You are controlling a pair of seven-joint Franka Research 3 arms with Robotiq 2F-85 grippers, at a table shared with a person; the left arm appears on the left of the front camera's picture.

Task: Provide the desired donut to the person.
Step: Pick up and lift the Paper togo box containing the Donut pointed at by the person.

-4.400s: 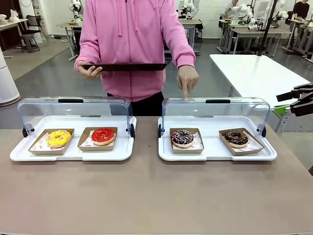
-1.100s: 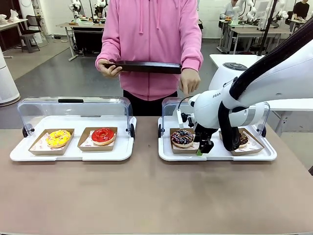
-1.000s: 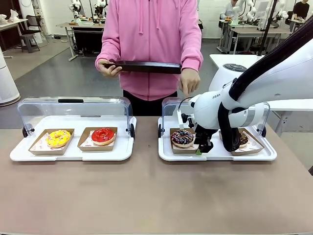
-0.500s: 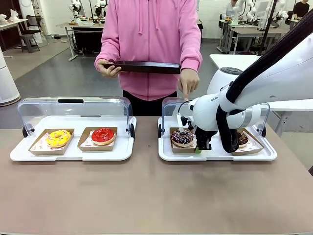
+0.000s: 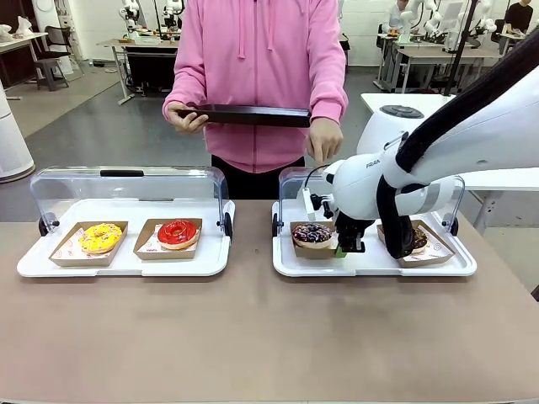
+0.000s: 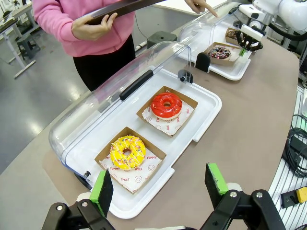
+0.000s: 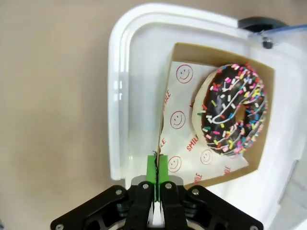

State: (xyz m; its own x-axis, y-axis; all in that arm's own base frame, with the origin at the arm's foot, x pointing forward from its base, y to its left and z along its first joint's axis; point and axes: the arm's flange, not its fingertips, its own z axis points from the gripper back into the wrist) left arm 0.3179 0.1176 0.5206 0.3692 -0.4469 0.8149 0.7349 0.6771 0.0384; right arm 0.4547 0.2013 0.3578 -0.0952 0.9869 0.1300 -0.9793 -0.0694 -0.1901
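Two trays: a left tray [image 5: 34, 265] and a right tray [image 5: 375, 268], both white, sat side by side on the table [image 5: 253, 337].
Left gripper: the left gripper [image 6: 159, 184] hovered with its fingers spread wide and empty, near the yellow-donut end of the left tray.
Left tray: the yellow donut [image 5: 101, 238] and the red donut [image 5: 177, 233] lay untouched in their own cartons.
Person: the person [image 5: 257, 67] stood at the far side holding a black tray [image 5: 244, 115] level in one hand. The pointing hand [image 5: 324, 139] hung finger-down just behind the right tray's raised lid [image 5: 370, 189], on the sprinkled side.
Desired donut: the sprinkled chocolate donut [image 5: 312, 234] sat in its carton [image 7: 192, 52] in the left half of the right tray.
Right gripper: the right gripper [image 7: 157, 167] was pressed together on the carton's thin side wall, beside the donut and not touching it.
Change: a second before, those jaws stood slightly apart around that wall. They had since closed, and the gripped side looked a little raised.
Far right: the plain chocolate donut [image 5: 414, 239] lay partly hidden behind the right arm [image 5: 455, 151].
Meaning: the grasp seemed made. The lift and carry to the black tray remained, and the thin wall could bend or slip.
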